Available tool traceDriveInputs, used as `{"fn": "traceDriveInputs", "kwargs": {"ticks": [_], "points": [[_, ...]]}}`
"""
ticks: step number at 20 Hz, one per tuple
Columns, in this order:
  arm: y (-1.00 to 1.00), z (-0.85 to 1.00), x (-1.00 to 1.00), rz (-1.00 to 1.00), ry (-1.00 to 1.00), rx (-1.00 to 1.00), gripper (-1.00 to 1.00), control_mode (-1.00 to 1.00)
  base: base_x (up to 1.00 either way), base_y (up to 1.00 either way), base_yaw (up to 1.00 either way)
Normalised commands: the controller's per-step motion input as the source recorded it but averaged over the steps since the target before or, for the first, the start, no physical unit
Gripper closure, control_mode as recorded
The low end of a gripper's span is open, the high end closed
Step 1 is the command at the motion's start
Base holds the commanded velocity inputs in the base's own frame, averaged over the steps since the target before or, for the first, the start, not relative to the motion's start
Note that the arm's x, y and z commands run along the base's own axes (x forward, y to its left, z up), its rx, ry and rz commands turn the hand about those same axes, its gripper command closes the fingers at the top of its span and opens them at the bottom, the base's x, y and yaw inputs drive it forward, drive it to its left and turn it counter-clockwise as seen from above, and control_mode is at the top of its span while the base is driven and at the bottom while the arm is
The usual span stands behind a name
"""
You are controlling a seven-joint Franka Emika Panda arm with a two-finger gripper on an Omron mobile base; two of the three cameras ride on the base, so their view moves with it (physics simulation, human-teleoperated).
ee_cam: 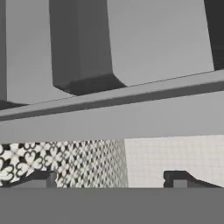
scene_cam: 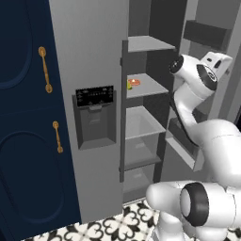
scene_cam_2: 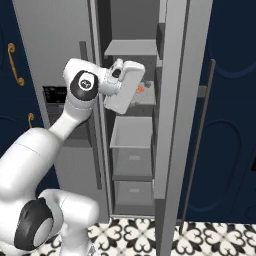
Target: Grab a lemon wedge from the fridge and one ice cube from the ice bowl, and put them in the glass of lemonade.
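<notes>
The robot's hand (ee_cam: 112, 179) stands spread wide and released, its 2 dark fingertips (ee_cam: 41, 178) far apart at the bottom of the hand view, with nothing between them and nothing touching them. Beyond the tips, the open fridge door's grey edge (ee_cam: 112, 103) runs nearly level across the hand view, tilted slightly up to the right, with patterned floor tile (ee_cam: 52, 162) showing beneath it.

In the left base view, the fridge (scene_cam: 89, 70) stands with its right door (scene_cam: 221, 56) swung open, and the white arm (scene_cam: 197, 80) reaches in across the gap between the door bins and the shelf stack. The lemon wedge (scene_cam: 129, 85), a tiny yellow piece, sits at the front left corner of the second shelf (scene_cam: 150, 87), just beside a small orange-red item (scene_cam: 136, 82). The wedge is too small to tell which way its long axis points. Bare shelf stretches to the right of both items.

In the right base view, the hand's white housing (scene_cam_2: 125, 85) hangs at the level of that shelf, in front of its left part, with the orange-red item peeking out past its right edge. The open door's edge stands close on the right, leaving a narrow vertical slot for the arm.
</notes>
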Motion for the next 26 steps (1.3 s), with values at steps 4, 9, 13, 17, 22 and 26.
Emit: {"fn": "traceDriveInputs", "kwargs": {"ticks": [4,9,13,17,22,26], "points": [[0.64,-0.32,-0.55,0.0,0.0,0.24,-1.0,-1.0,0.0,0.0,0.0],[0.44,-0.77,-0.15,0.03,0.0,0.61,-1.0,-1.0,0.0,0.0,0.0],[0.42,-0.98,-0.17,0.09,0.0,0.81,-1.0,-1.0,0.0,0.0,0.0],[0.27,-0.45,-0.41,0.08,-0.04,0.77,-1.0,-1.0,0.0,0.0,0.0],[0.44,0.61,-0.93,0.03,-0.03,0.34,-1.0,-1.0,0.0,0.0,0.0],[0.01,0.96,-1.0,0.02,0.0,0.0,-1.0,-1.0,0.0,0.0,0.0]]}}
